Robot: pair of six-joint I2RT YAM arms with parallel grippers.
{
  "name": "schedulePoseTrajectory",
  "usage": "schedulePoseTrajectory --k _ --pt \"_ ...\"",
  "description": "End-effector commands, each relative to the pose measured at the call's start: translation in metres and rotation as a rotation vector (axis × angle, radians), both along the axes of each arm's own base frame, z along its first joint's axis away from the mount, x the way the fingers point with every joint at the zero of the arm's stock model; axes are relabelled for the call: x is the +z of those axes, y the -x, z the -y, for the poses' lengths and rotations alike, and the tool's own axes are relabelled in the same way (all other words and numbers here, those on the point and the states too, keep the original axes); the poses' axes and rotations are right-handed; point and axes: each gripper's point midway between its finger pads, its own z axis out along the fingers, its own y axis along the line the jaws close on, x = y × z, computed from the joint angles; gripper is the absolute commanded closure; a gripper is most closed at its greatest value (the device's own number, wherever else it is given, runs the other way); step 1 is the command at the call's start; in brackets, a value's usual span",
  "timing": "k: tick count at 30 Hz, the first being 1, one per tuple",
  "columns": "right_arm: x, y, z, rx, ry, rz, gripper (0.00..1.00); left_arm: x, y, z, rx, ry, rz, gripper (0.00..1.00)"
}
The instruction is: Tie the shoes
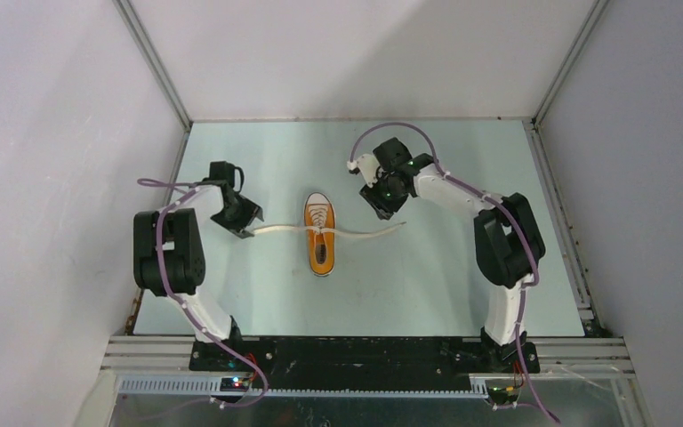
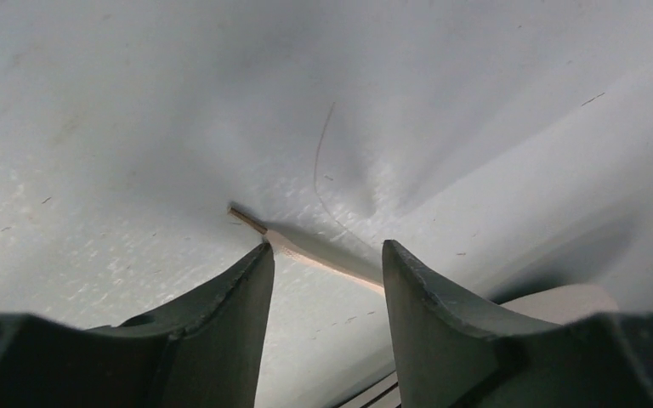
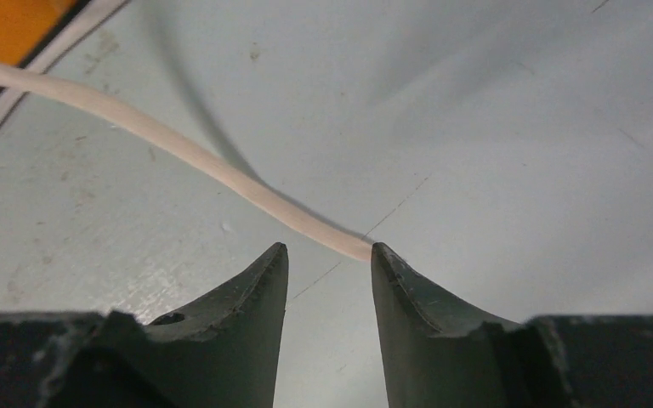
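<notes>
Top external view: the orange sneaker point(image 1: 320, 234) lies mid-frame on the worktop point(image 1: 445, 294), its laces untied and stretched flat to either side. The left pincer point(image 2: 327, 251) stands open astride the left lace point(image 2: 323, 259) near its tip, gripping nothing. The right pincer point(image 3: 329, 248) is likewise parted and empty, with the right lace point(image 3: 178, 144) ending below one fingertip. Closing from here, the right pincer would probably catch only that very end, which could slip free under the first pull.
</notes>
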Motion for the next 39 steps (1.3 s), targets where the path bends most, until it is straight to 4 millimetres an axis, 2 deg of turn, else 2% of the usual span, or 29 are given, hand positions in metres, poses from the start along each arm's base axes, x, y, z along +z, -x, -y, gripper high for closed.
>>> schedulePoseTrajectory --k 1,2,4,5,7,9,12,14,15,16,17,18,19,20,21,23,24,25,26,27,28,29,30,31,32,36,39 --pt "0.05 0.003 -0.004 0.034 -0.072 0.081 0.55 -0.005 -0.009 0.002 0.007 -0.07 -0.018 0.46" --pt "0.056 0.004 -0.003 0.034 -0.078 0.09 0.55 -0.006 -0.011 0.005 -0.005 -0.074 -0.022 0.48" --pt "0.068 0.004 -0.001 0.034 -0.091 0.101 0.54 -0.004 -0.014 0.002 -0.007 -0.099 -0.034 0.57" --pt "0.071 0.005 -0.001 0.039 -0.101 0.098 0.54 -0.005 -0.013 0.006 -0.03 -0.112 -0.044 0.72" --pt "0.084 0.004 0.0 0.041 -0.12 0.101 0.53 -0.001 -0.021 0.012 -0.082 -0.134 -0.026 0.88" --pt "0.094 0.0 0.004 0.028 -0.139 0.098 0.53 0.001 -0.03 0.015 -0.132 -0.138 0.003 0.98" --pt "0.11 -0.008 0.006 0.01 -0.171 0.119 0.53 0.014 -0.053 0.031 -0.254 -0.113 0.103 1.0" --pt "0.126 -0.009 0.001 0.033 -0.231 0.119 0.54 0.037 -0.076 0.054 -0.407 -0.078 0.228 1.0" --pt "0.136 -0.01 0.003 0.04 -0.272 0.124 0.54 0.056 -0.09 0.071 -0.521 -0.06 0.317 1.0" --pt "0.151 -0.006 -0.007 0.083 -0.359 0.115 0.54 0.069 -0.093 0.086 -0.627 -0.03 0.374 1.0" --pt "0.167 -0.012 -0.005 0.083 -0.412 0.149 0.54 0.091 -0.103 0.101 -0.691 -0.025 0.459 1.0" --pt "0.177 -0.009 -0.011 0.112 -0.47 0.151 0.53 0.105 -0.101 0.118 -0.795 0.022 0.526 1.0" --pt "0.192 -0.015 -0.011 0.107 -0.514 0.189 0.51 0.129 -0.107 0.132 -0.857 0.033 0.631 1.0" --pt "0.199 -0.015 -0.016 0.12 -0.557 0.191 0.5 0.146 -0.101 0.15 -0.965 0.093 0.716 1.0" --pt "0.21 -0.024 -0.018 0.095 -0.605 0.208 0.49 0.166 -0.1 0.162 -1.029 0.102 0.808 1.0" --pt "0.221 -0.034 -0.026 0.067 -0.694 0.173 0.46 0.187 -0.085 0.18 -1.205 0.126 0.931 1.0" --pt "0.224 -0.034 -0.032 0.077 -0.736 0.136 0.46 0.191 -0.078 0.185 -1.3 0.11 0.982 1.0" --pt "0.22 -0.042 -0.038 0.055 -0.772 0.093 0.45 0.193 -0.07 0.188 -1.349 0.102 0.998 1.0" --pt "0.214 -0.042 -0.045 0.071 -0.804 0.044 0.44 0.194 -0.064 0.188 -1.411 0.067 1.021 1.0" --pt "0.217 -0.046 -0.051 0.071 -0.836 0.035 0.43 0.191 -0.058 0.191 -1.443 0.057 1.022 1.0" --pt "0.207 -0.047 -0.058 0.077 -0.848 -0.005 0.4 0.189 -0.053 0.19 -1.496 0.023 1.027 1.0" --pt "0.211 -0.05 -0.064 0.073 -0.87 -0.021 0.39 0.186 -0.048 0.193 -1.529 0.012 1.024 1.0" --pt "0.2 -0.05 -0.072 0.079 -0.881 -0.068 0.36 0.183 -0.042 0.194 -1.584 -0.025 1.023 1.0" --pt "0.201 -0.051 -0.078 0.083 -0.907 -0.087 0.35 0.181 -0.038 0.194 -1.607 -0.039 1.02 1.0" --pt "0.19 -0.05 -0.086 0.087 -0.922 -0.145 0.34 0.177 -0.033 0.195 -1.642 -0.073 1.02 1.0" --pt "0.183 -0.063 -0.103 0.094 -0.995 -0.22 0.33 0.178 -0.027 0.199 -1.693 -0.162 1.047 1.0" --pt "0.181 -0.065 -0.111 0.119 -1.021 -0.242 0.36 0.18 -0.028 0.199 -1.691 -0.195 1.051 1.0"
